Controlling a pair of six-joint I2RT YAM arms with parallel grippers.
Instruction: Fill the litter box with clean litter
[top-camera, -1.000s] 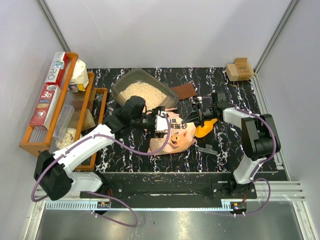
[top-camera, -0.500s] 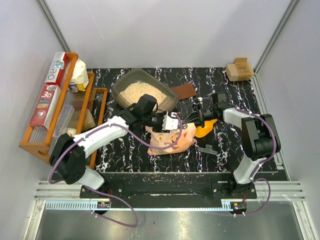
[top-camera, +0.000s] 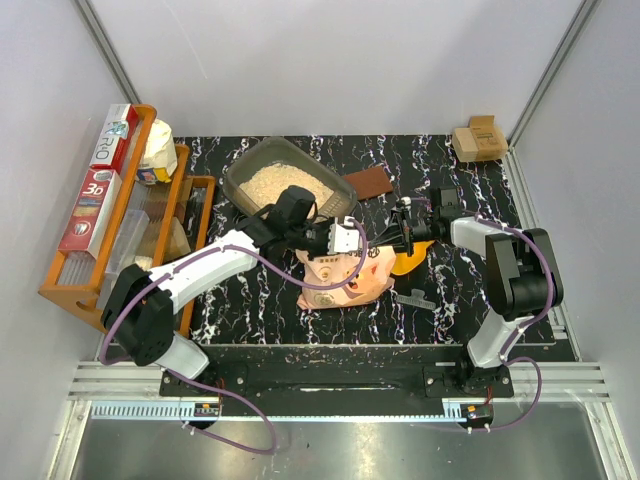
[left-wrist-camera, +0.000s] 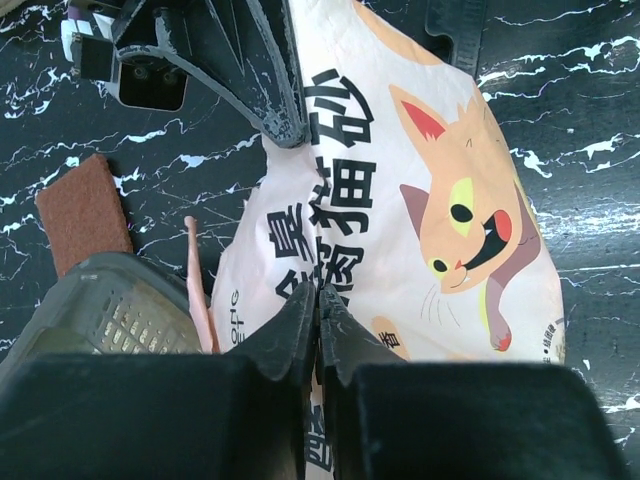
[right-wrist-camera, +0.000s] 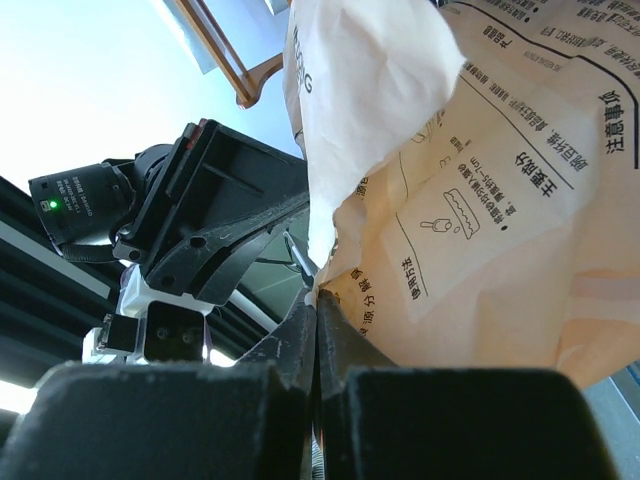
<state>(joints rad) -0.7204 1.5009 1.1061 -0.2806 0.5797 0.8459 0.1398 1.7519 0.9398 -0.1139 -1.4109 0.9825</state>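
Observation:
The litter box (top-camera: 243, 170), a dark grey tub, stands at the back left of the mat with clean litter (top-camera: 285, 183) as a pale tan layer inside. Its corner (left-wrist-camera: 105, 310) shows in the left wrist view. In front of it lies the pink-orange bag (top-camera: 342, 280) with a cat print (left-wrist-camera: 440, 200). My left gripper (top-camera: 347, 240) (left-wrist-camera: 318, 297) is shut on the bag's upper face. My right gripper (top-camera: 396, 236) (right-wrist-camera: 316, 302) is shut on the bag's paper edge (right-wrist-camera: 450, 200) from the right, and it also shows at the top of the left wrist view (left-wrist-camera: 275, 110).
A yellow-orange scoop (top-camera: 412, 262) lies under the right gripper. A brown pad (top-camera: 368, 182) sits right of the tub. An orange wooden rack (top-camera: 200, 215) with boxes lines the left side. A cardboard box (top-camera: 478, 140) is at the back right, and a small dark comb-like part (top-camera: 413, 298) lies near the front.
My left arm moved down a little over the bag and its jaws closed on it. The bag shifted slightly. The right gripper kept its hold.

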